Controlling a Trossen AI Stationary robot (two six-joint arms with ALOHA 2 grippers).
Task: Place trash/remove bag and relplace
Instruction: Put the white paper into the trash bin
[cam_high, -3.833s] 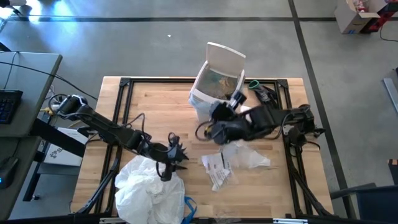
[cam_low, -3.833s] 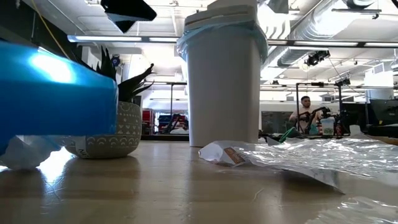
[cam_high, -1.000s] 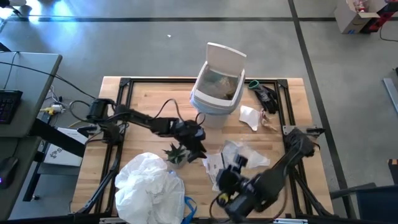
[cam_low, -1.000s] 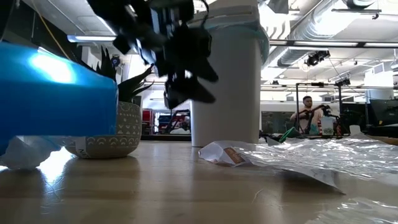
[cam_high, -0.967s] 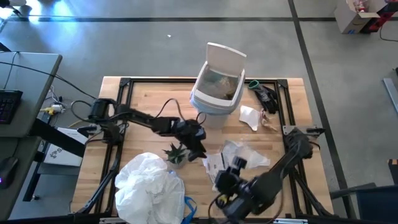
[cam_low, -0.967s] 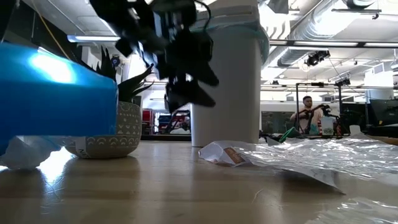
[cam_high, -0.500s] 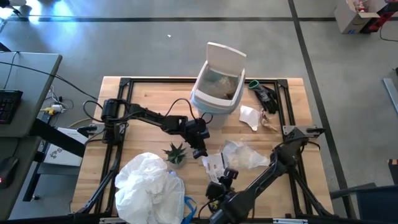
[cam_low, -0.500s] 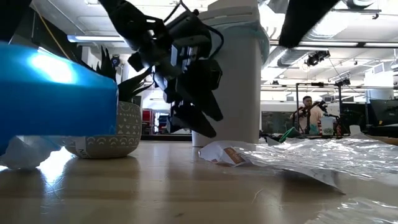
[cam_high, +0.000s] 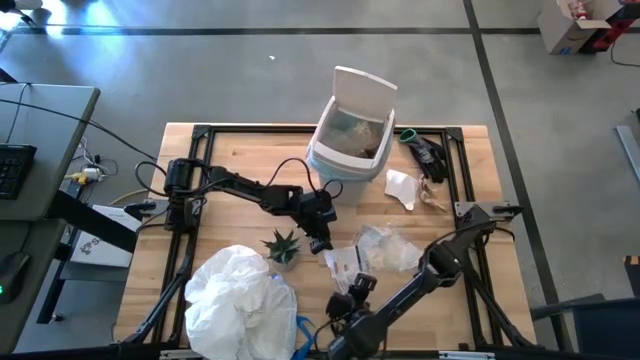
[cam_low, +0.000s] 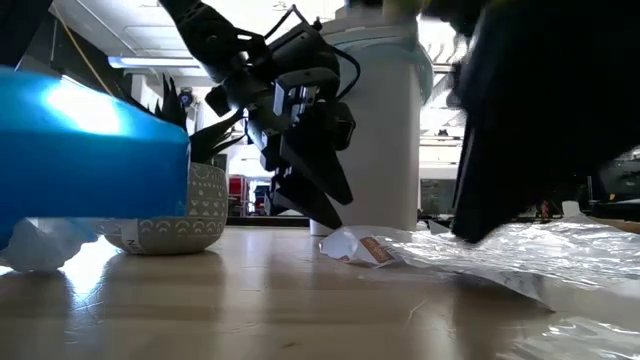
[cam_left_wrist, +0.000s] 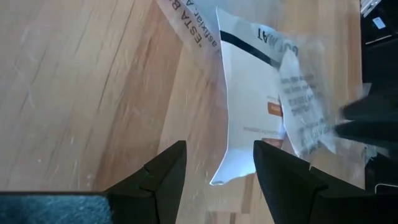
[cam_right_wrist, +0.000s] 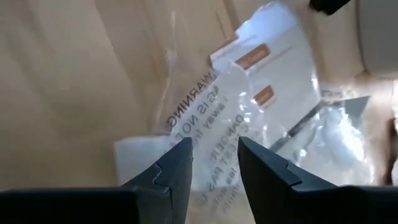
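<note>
A white paper sheet in a clear plastic wrapper (cam_high: 350, 265) lies flat on the wooden table, with crinkled clear plastic (cam_high: 392, 247) beside it. My left gripper (cam_high: 322, 245) slants down at the sheet's corner (cam_left_wrist: 219, 177). It is open, and the corner lies between its fingertips. My right gripper (cam_high: 352, 290) hangs open just above the printed wrapper (cam_right_wrist: 230, 106), near the table's front edge. The white bin (cam_high: 350, 140) stands at the back with its lid up. The light-blue bag (cam_low: 405, 48) is folded over the bin's rim, and trash shows inside the bin.
A small potted plant (cam_high: 283, 246) stands just left of my left gripper. A big crumpled pale plastic bag (cam_high: 240, 300) fills the front left. A white scrap (cam_high: 400, 187) and a brown piece (cam_high: 436, 197) lie right of the bin. A dark object (cam_high: 425, 150) lies at the back right.
My right gripper has come down steeply toward the near edge of the table, ending over the printed wrapper. My left gripper sank toward the sheet's corner and tipped a little further down, then kept still. The trash has not moved.
</note>
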